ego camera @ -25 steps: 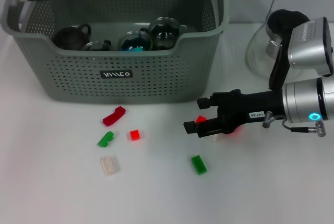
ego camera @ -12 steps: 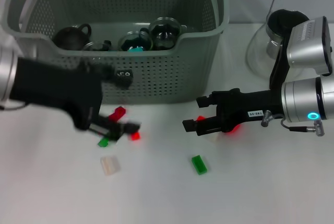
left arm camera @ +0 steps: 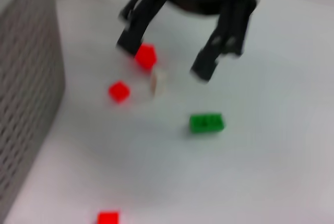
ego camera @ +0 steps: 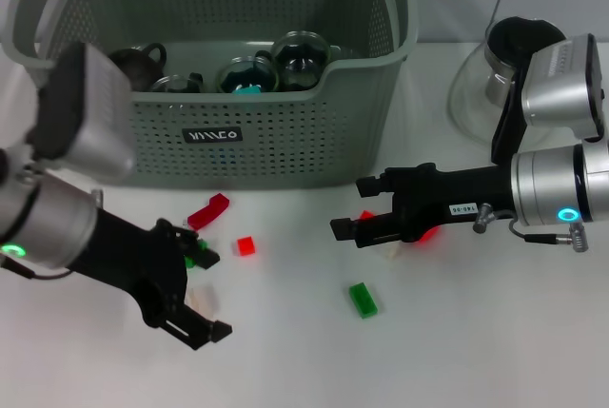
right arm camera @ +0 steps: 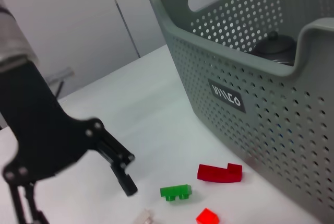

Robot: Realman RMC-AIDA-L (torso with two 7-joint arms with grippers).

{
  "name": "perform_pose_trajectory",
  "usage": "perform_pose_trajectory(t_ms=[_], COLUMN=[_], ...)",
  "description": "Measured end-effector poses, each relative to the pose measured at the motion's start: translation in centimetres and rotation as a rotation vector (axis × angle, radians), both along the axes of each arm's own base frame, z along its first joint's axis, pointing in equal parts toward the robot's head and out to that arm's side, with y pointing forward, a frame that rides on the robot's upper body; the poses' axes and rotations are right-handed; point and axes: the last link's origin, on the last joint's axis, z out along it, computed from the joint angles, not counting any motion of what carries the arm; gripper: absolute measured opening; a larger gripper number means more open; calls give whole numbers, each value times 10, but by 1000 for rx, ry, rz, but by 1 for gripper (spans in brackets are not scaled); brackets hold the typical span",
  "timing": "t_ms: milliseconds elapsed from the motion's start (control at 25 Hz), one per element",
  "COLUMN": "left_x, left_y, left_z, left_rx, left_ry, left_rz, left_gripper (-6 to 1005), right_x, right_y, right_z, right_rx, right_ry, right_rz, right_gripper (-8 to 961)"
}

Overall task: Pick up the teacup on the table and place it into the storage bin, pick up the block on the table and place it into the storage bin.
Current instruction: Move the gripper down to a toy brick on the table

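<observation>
The grey-green storage bin stands at the back of the table and holds several dark teacups. Loose blocks lie in front of it: a long red block, a small red one and a green one. My left gripper hovers open at the front left, over a pale block that it mostly hides. My right gripper stays open low over the table, with a red block below its fingers and a pale block beside it.
A glass pot with a dark lid stands at the back right, behind my right arm. The bin wall rises just behind the long red block and a green block.
My left arm swept in from the left, passed over the left group of blocks and now sits lower, nearer the table's front edge. The right gripper has hardly moved.
</observation>
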Motion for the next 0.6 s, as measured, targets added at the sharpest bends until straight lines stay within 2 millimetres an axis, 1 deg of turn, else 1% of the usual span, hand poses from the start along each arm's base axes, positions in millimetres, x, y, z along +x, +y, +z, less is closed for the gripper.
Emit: perform_pose_trajectory(t_ms=[200, 240, 280, 440, 600], left_x=[-11, -11, -16, -19, -21], left_y=[7, 7, 9, 12, 11], left_z=[-14, -14, -19, -25, -28], left_rx=[30, 30, 42, 65, 53], left_ry=[102, 102, 141, 176, 184], left_rz=[84, 84, 102, 116, 116], left_gripper=[947, 947, 947, 947, 947], right_x=[2, 2, 2, 3, 3], right_y=[0, 0, 0, -1, -1], right_z=[-1, -1, -1, -1, -1], right_rx=[3, 3, 4, 4, 3], right_ry=[-2, -2, -2, -3, -2], right_rz=[-7, -8, -9, -11, -11], right_gripper=[925, 925, 925, 925, 925])
